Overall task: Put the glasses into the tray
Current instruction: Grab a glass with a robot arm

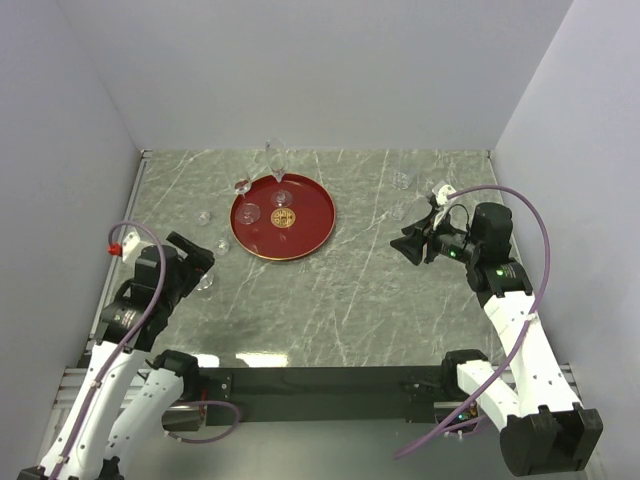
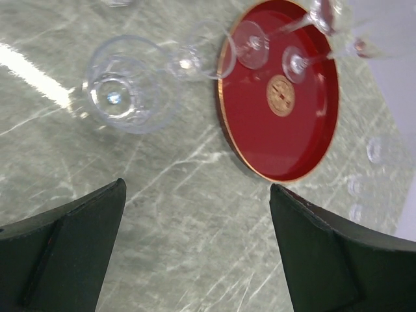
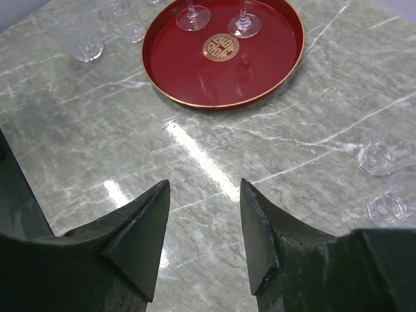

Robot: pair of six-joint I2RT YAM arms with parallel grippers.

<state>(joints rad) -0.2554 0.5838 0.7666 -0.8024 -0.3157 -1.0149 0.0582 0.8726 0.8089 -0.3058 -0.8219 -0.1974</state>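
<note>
left gripper wide open, empty. right gripper open, empty. two stemmed glasses stand in the tray; a tumbler sits outside beside it. risk: slick glass slipping, or an arm toppling the stemmed pair.

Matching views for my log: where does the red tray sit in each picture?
Top view: tray just left of centre.
Left wrist: tray upper right.
Right wrist: tray top centre, far edge cropped.
Shared landmark: gold emblem at its middle.
</note>
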